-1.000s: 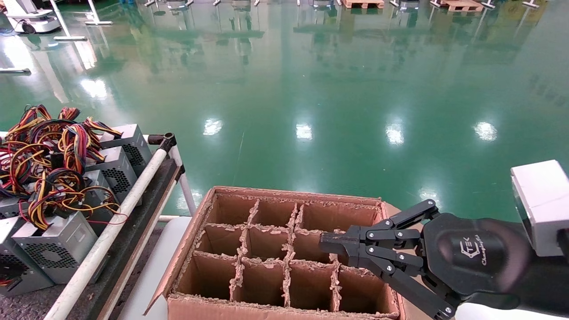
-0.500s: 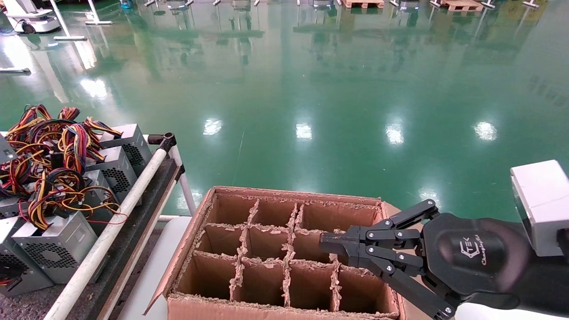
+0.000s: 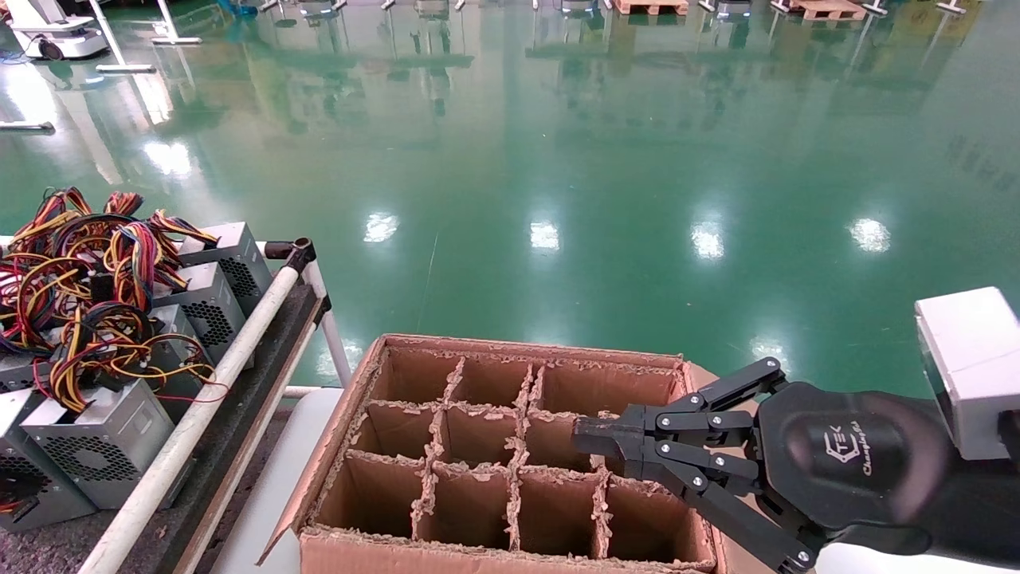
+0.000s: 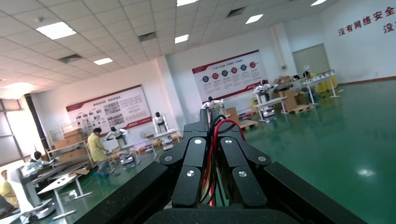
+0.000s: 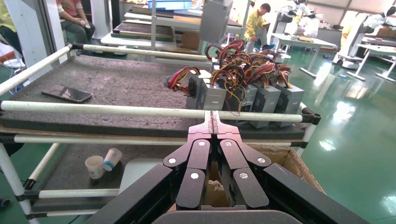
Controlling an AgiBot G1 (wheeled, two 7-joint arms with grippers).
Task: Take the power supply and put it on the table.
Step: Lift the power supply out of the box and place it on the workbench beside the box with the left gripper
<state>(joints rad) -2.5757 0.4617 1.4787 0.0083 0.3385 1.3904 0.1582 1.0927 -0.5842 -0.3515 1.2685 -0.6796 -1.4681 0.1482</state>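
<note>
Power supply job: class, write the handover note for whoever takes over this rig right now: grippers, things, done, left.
Left gripper: shut on red and black wires, pointing across the hall; no supply body shows in its view.
Right gripper: shut, empty, over the cardboard box.
Power supplies: a row on the table, wires tangled on top.
Done: the visible box cells are empty.
Left: check what hangs from the wires, set it on the table, release.

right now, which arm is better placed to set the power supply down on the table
Left. The left pincer is shut on red and black wires, and a silver-grey metal power supply hangs above the dark grey matted table. The right pincer, shut and empty, hovers over the brown divided cardboard box.
</note>
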